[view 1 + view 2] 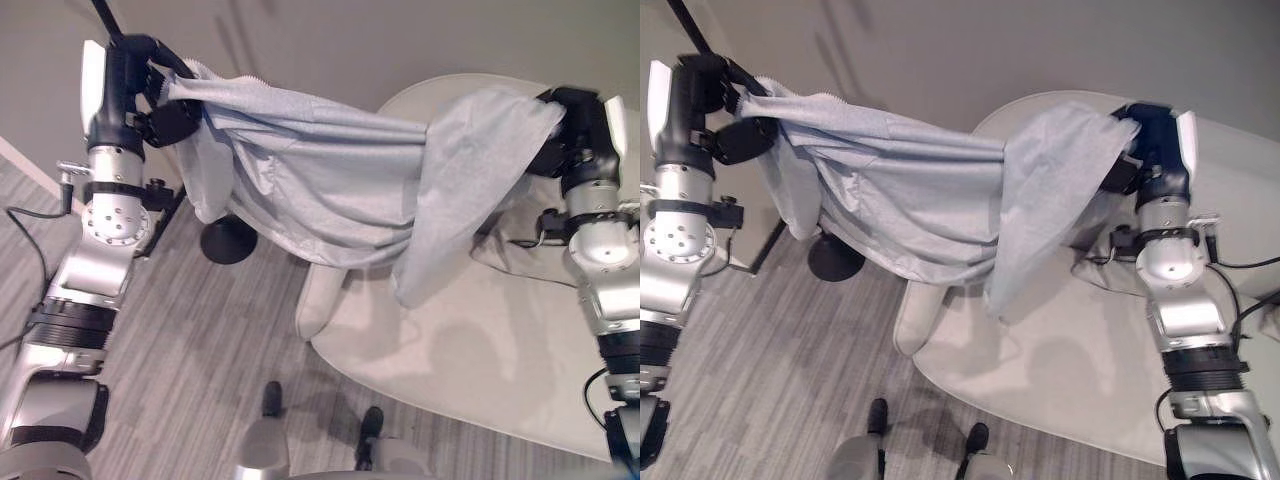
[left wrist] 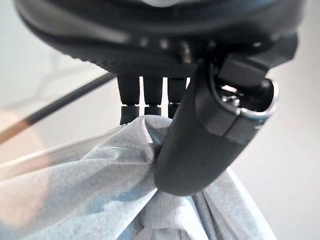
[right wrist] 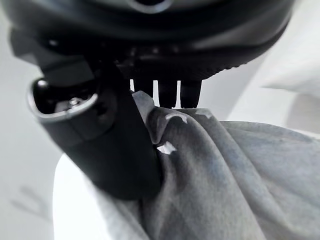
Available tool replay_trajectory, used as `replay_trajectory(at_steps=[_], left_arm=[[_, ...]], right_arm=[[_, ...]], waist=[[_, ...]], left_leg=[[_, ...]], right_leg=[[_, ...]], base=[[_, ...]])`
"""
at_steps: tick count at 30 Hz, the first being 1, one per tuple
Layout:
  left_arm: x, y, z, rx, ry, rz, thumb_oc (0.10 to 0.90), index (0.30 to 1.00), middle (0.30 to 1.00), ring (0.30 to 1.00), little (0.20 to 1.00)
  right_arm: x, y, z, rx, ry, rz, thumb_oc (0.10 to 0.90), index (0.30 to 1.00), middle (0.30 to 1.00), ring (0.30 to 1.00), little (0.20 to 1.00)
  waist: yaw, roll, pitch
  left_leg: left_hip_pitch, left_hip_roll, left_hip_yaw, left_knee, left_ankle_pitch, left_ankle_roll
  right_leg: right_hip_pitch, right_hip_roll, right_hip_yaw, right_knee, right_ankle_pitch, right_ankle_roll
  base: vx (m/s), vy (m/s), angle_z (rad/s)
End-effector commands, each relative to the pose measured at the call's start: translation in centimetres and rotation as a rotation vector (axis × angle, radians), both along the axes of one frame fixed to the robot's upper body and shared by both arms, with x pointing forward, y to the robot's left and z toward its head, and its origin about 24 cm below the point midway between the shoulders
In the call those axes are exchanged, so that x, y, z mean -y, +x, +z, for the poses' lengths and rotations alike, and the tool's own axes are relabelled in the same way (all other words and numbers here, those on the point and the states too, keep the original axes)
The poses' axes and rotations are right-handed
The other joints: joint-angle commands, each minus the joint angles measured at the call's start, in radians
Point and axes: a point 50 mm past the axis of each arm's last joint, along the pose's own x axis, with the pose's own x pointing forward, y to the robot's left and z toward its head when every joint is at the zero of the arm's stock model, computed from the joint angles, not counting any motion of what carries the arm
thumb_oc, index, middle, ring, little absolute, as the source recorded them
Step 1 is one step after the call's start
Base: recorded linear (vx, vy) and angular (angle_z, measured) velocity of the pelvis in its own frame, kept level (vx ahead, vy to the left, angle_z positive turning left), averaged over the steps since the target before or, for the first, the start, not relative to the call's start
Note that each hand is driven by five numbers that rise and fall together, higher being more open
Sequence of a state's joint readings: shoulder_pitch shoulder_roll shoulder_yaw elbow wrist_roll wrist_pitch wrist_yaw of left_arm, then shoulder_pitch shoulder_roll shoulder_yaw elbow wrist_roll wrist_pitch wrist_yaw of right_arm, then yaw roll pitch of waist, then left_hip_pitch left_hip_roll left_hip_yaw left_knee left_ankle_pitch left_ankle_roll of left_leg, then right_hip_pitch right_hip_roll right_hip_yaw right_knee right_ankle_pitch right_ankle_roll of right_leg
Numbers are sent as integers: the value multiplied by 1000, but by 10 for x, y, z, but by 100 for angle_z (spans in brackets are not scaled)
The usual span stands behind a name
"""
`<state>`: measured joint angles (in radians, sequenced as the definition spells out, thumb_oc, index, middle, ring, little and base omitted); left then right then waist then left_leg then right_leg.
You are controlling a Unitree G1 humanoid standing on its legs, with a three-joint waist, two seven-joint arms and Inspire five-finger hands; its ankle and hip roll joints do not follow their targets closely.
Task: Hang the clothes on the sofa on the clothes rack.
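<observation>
**Garment stretched between both robot hands**

Above the sofa and the grey plank floor, a light blue-grey garment is held up and spread between two raised arms. One end is pinched by the left robot hand, fingers and thumb curled round the bunched cloth, close beside a thin black rack pole. The other end is clamped the same way by the right robot hand, over the pale sofa. The cloth sags between them, one fold hanging down at the sofa's edge. A round black base is seen on the floor beneath the garment.
</observation>
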<state>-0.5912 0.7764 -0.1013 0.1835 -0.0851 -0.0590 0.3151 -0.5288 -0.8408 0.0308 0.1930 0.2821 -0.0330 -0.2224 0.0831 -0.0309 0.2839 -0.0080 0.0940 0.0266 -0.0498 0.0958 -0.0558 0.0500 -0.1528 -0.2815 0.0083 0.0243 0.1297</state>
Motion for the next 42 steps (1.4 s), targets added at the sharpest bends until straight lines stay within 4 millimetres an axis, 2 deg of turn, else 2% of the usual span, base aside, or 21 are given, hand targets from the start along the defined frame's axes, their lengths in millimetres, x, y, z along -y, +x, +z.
replay_trajectory(at_steps=[1,3,4,5,8,12,15,17,18,19,20,23,27,28,32,34,35,38,39,41,42], left_arm=[[-7,-22,58,293,-15,4,400,300,300,300,300],[-5,-23,56,301,-32,-15,400,300,300,300,300],[-1,-23,54,307,-52,-42,400,300,300,300,300],[-1,-23,54,307,-53,-42,400,300,300,300,300],[0,-22,58,314,-61,-47,400,300,300,300,300],[0,-20,58,312,-69,-43,400,300,300,300,300],[3,-20,56,309,-72,-61,400,300,300,300,300],[11,-17,57,299,-69,-94,400,300,300,300,300],[11,-17,57,298,-67,-96,400,300,300,300,300],[13,-16,58,297,-66,-97,400,300,300,300,300],[15,-16,65,314,-44,-87,400,300,300,300,300],[17,-16,69,322,-36,-93,400,300,300,300,300],[11,-16,57,295,-68,-74,400,300,300,300,300],[10,-16,56,289,-71,-76,400,300,300,300,300],[2,-20,55,307,-97,-55,400,300,300,300,300],[2,-23,56,312,-94,-63,400,300,300,300,300],[1,-25,56,319,-100,-70,400,300,300,300,300],[2,-26,53,322,-109,-86,400,300,300,300,300],[4,-27,56,334,-107,-93,400,300,300,300,300],[4,-26,57,334,-106,-94,400,300,300,300,300],[4,-26,63,353,-116,-94,400,300,300,300,300]], right_arm=[[6,-22,95,362,-81,-26,400,300,300,300,300],[4,-21,98,363,-97,-26,400,300,300,300,300],[4,-20,99,351,-122,-37,400,300,300,300,300],[4,-20,99,351,-123,-38,400,300,300,300,300],[7,-20,91,313,-138,-42,400,300,300,300,300],[7,-20,87,312,-133,-54,400,300,300,300,300],[8,-18,79,280,-143,-60,400,300,300,300,300],[8,-17,71,263,-128,-58,400,300,300,300,300],[8,-18,70,262,-127,-60,400,300,300,300,300],[7,-18,70,267,-123,-64,400,300,300,300,300],[0,-15,77,297,-117,-50,400,300,300,300,300],[-9,-12,87,327,-118,-16,400,300,300,300,300],[-18,-11,102,365,-140,14,400,300,300,300,300],[-17,-11,102,355,-141,12,400,300,300,300,300],[-31,-5,100,370,-89,80,400,300,300,300,300],[-32,-4,102,362,-113,78,400,300,300,300,300],[-34,-4,101,359,-120,84,400,300,300,300,300],[-33,-6,99,350,-136,79,400,300,300,300,300],[-28,-7,95,328,-151,53,400,300,300,300,300],[-27,-7,95,328,-150,51,400,300,300,300,300],[-22,-7,91,309,-147,35,400,300,300,300,300]], waist=[[25,-72,-71],[30,-76,-56],[26,-73,-53],[25,-70,-53],[8,-64,-84],[9,-50,-109],[1,-23,-145],[-4,-25,-155],[-1,-31,-156],[-1,-35,-153],[24,-27,-141],[22,-24,-126],[22,-50,-101],[22,-52,-104],[43,-58,-121],[54,-62,-110],[58,-62,-91],[54,-60,-75],[43,-67,-66],[45,-60,-66],[26,-56,-79]], left_leg=[[28,-118,32,178,-159,-35],[-28,-120,32,297,-146,-62],[-75,-78,46,369,-123,-93],[-79,-75,44,376,-127,-95],[-47,33,67,236,-148,-58],[-35,165,-11,46,-13,-91],[-8,145,-67,3,-49,-115],[22,82,-58,-17,-84,-91],[22,75,-54,-19,-83,-86],[36,58,-38,-29,-89,-79],[52,31,19,-34,-96,-45],[73,-13,38,-35,-108,-19],[93,-70,46,-34,-118,-8],[95,-84,35,-31,-120,-7],[92,-107,48,5,-138,-6],[61,-118,44,146,-169,-19],[6,-120,45,305,-181,-40],[-68,-97,63,525,-146,-86],[-139,-6,75,711,-150,-78],[-147,3,71,728,-160,-79],[-138,99,60,640,-152,-64]], right_leg=[[13,71,30,15,-80,-60],[33,63,31,-10,-71,-66],[58,53,22,-34,-72,-62],[60,56,21,-39,-69,-63],[85,21,9,-61,-81,-26],[106,-41,15,-61,-110,8],[132,-94,16,-56,-88,45],[115,-157,15,-2,-24,64],[110,-166,19,2,-24,69],[88,-192,10,38,32,71],[41,-245,-65,125,55,51],[3,-146,-64,234,-37,11],[-46,66,-42,151,-145,-36],[-19,79,-10,110,-150,-49],[43,84,-4,-26,-84,-49],[64,68,-3,-50,-74,-48],[83,56,-5,-64,-68,-55],[108,38,-15,-79,-77,-68],[130,9,-10,-84,-87,-69],[130,18,-9,-84,-88,-70],[136,-8,-16,-91,-94,-46]], base=[[52,147,-7],[22,177,-19],[21,155,-22],[80,186,-3],[162,288,6],[218,428,3],[256,565,-21],[190,469,-15],[74,303,-6],[-3,482,-14],[9,622,-10],[10,390,-31],[2,125,-15],[51,66,-4],[60,30,4],[42,23,-10],[29,61,-6],[46,103,-10],[123,182,-15],[100,180,-9],[265,497,-13]])
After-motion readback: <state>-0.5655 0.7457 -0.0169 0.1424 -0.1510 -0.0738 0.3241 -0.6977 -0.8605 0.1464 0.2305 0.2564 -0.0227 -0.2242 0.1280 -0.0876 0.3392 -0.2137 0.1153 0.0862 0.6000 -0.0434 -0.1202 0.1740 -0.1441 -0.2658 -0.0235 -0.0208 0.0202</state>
